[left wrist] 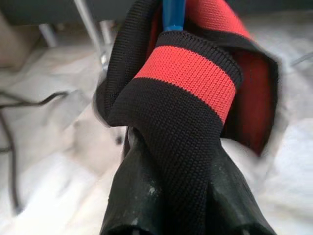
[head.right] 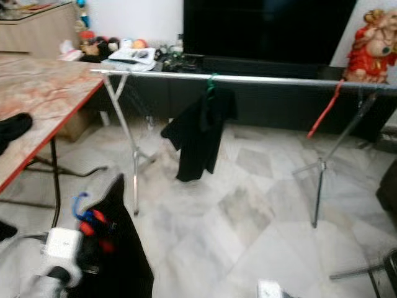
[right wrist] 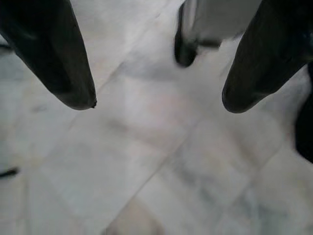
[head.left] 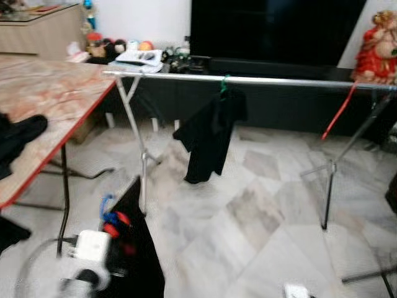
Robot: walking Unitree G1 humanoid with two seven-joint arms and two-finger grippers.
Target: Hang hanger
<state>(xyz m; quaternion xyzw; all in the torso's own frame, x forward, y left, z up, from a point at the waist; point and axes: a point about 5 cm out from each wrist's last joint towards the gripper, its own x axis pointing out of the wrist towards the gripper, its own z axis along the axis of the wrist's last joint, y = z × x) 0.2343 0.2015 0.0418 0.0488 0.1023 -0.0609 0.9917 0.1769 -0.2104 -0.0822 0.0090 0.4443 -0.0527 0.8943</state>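
Hanger [left wrist: 173, 13], blue, black-and-red garment [left wrist: 186, 98] draped on it, pinched between left gripper [left wrist: 171, 205] fingers. Right gripper [right wrist: 156, 103] spread apart, above floor [right wrist: 146, 161].

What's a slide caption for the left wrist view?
Left gripper shut on a black garment with a red band, on a blue hanger.

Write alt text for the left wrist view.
The left gripper is shut on a black garment with a red band, bunched over its black fingers, with a blue hanger poking out behind the cloth. Pale marble floor lies beyond, blurred.
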